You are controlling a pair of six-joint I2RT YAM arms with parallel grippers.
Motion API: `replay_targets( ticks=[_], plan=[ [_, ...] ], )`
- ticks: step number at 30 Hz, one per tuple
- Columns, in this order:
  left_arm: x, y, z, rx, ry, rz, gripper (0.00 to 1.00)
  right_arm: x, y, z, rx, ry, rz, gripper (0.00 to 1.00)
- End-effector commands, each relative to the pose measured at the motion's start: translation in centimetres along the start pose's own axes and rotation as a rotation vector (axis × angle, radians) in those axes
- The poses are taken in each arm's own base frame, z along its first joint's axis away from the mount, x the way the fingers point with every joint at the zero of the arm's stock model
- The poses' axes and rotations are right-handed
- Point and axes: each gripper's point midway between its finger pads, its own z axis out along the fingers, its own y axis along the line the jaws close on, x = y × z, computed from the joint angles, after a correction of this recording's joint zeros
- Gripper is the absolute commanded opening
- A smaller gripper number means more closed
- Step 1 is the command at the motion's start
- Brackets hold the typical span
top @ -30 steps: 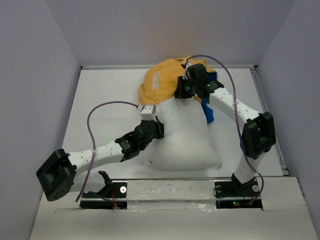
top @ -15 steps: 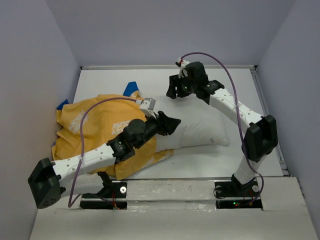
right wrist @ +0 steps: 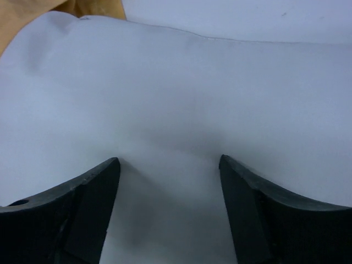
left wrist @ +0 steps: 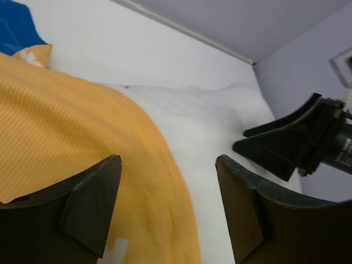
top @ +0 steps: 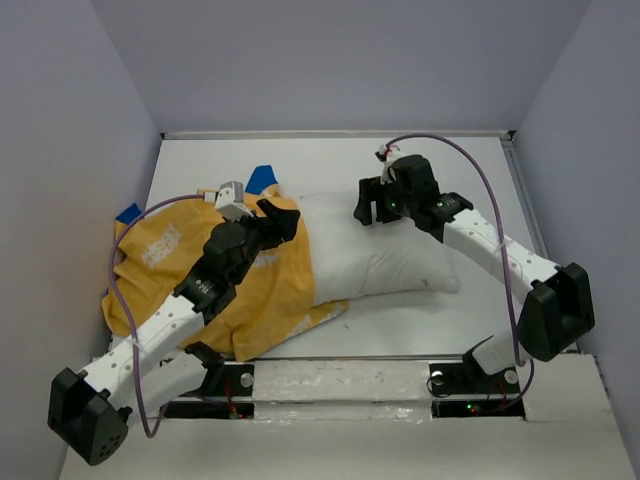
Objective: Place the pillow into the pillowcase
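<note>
The white pillow [top: 385, 250] lies crosswise in the middle of the table. The yellow pillowcase [top: 180, 270] is spread out to its left, and its edge overlaps the pillow's left end. My left gripper [top: 278, 216] hovers open over that overlap. In the left wrist view its jaws [left wrist: 168, 165] stand wide above the yellow pillowcase [left wrist: 82, 126] edge and the white pillow [left wrist: 209, 126]. My right gripper [top: 372, 208] is open at the pillow's far side. In the right wrist view its fingertips [right wrist: 169, 160] rest against the pillow [right wrist: 181, 82], gripping nothing.
Blue parts of the pillowcase stick out at the far side [top: 262, 177] and far left [top: 128, 213]. Grey walls close in the table on three sides. A raised rim [top: 335, 133] runs along the back. The right gripper [left wrist: 291, 143] shows in the left wrist view.
The pillow went from lengthwise to crosswise. The pillowcase went from a bunch at the back to spread out on the left. Both grippers opened. The left gripper moved left and back.
</note>
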Motion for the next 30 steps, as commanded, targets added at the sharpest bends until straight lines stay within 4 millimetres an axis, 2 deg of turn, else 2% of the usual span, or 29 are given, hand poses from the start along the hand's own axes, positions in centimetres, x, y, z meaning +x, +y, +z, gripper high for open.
replay_targets(
  ticks=[1, 2, 3, 4, 5, 6, 7, 8, 10, 11, 12, 14, 16, 19, 20, 21, 23, 24, 25, 26, 27, 28, 29, 30],
  plan=[
    [4.3, 4.8, 2.5, -0.159, 0.134, 0.103, 0.78, 4.0, -0.8, 0.8, 0.022, 0.046, 0.048, 0.64],
    [5.5, 4.0, 3.1, -0.108, 0.187, 0.107, 0.7, 4.4, -0.6, 0.9, 0.003, 0.042, 0.059, 0.53],
    [6.4, 3.9, 4.5, -0.098, 0.207, 0.108, 0.65, 6.0, -0.7, 0.5, -0.001, 0.058, 0.086, 0.23],
    [6.9, 3.7, 5.2, -0.088, 0.217, 0.107, 0.57, 6.5, -0.5, 0.2, -0.016, 0.052, 0.101, 0.04],
    [7.5, 3.3, 5.8, -0.065, 0.237, 0.104, 0.42, 6.1, 0.3, -0.2, -0.063, 0.018, 0.111, 0.0],
    [7.9, 2.5, 7.2, -0.047, 0.251, 0.108, 0.34, 5.6, 0.9, -1.6, -0.095, -0.022, 0.136, 0.0],
    [8.1, 1.7, 7.9, -0.03, 0.26, 0.115, 0.27, 6.9, 0.9, -2.0, -0.103, -0.009, 0.154, 0.0],
    [8.0, 0.2, 9.5, -0.005, 0.259, 0.127, 0.15, 6.8, 1.0, -2.6, -0.111, -0.027, 0.171, 0.0],
    [8.5, -2.8, 10.3, 0.061, 0.272, 0.167, 0.08, 6.9, 2.5, -4.2, -0.156, -0.054, 0.19, 0.0],
    [7.4, -5.1, 11.0, 0.105, 0.244, 0.173, 0.04, 8.0, 3.2, -4.5, -0.171, -0.032, 0.191, 0.0],
    [8.2, -5.5, 11.4, 0.112, 0.262, 0.2, 0.04, 8.3, 3.7, -4.8, -0.182, -0.031, 0.204, 0.0],
    [8.5, -6.9, 11.5, 0.135, 0.27, 0.207, 0.04, 8.8, 4.1, -5.5, -0.187, -0.019, 0.202, 0.0],
    [8.6, -6.5, 11.1, 0.124, 0.272, 0.215, 0.05, 9.0, 4.4, -5.9, -0.192, -0.015, 0.198, 0.0],
    [8.3, -4.4, 10.2, 0.041, 0.283, 0.271, 0.33, 8.6, 4.9, -6.5, -0.221, -0.022, 0.18, 0.0],
    [7.6, -3.7, 10.0, 0.001, 0.264, 0.294, 0.42, 8.4, 4.2, -6.5, -0.182, -0.032, 0.174, 0.0],
    [6.4, -3.8, 9.5, -0.006, 0.241, 0.322, 0.53, 8.1, 3.7, -6.5, -0.153, -0.04, 0.167, 0.0],
    [5.3, -2.2, 8.5, -0.096, 0.235, 0.375, 0.57, 6.0, 3.8, -7.4, -0.14, -0.087, 0.135, 0.14],
    [4.1, -2.1, 7.7, -0.116, 0.21, 0.39, 0.57, 5.1, 3.8, -7.8, -0.136, -0.111, 0.105, 0.34],
    [3.5, -0.6, 6.8, -0.188, 0.203, 0.414, 0.62, 3.3, 3.7, -8.5, -0.116, -0.151, 0.091, 0.45],
    [3.0, 0.0, 6.3, -0.218, 0.187, 0.421, 0.65, 2.4, 3.6, -8.7, -0.103, -0.17, 0.073, 0.55],
    [3.1, 1.4, 5.1, -0.267, 0.207, 0.441, 0.67, 1.8, 3.4, -8.4, -0.086, -0.173, 0.047, 0.71],
    [2.5, 2.4, 4.7, -0.313, 0.194, 0.449, 0.7, 0.4, 3.8, -8.6, -0.092, -0.198, 0.033, 0.77],
    [2.6, 2.9, 4.4, -0.326, 0.205, 0.452, 0.72, 0.0, 4.3, -8.3, -0.113, -0.195, 0.011, 0.82],
    [2.7, 3.6, 4.2, -0.34, 0.226, 0.455, 0.73, 0.2, 4.1, -6.8, -0.123, -0.161, -0.026, 0.87]
  ],
)
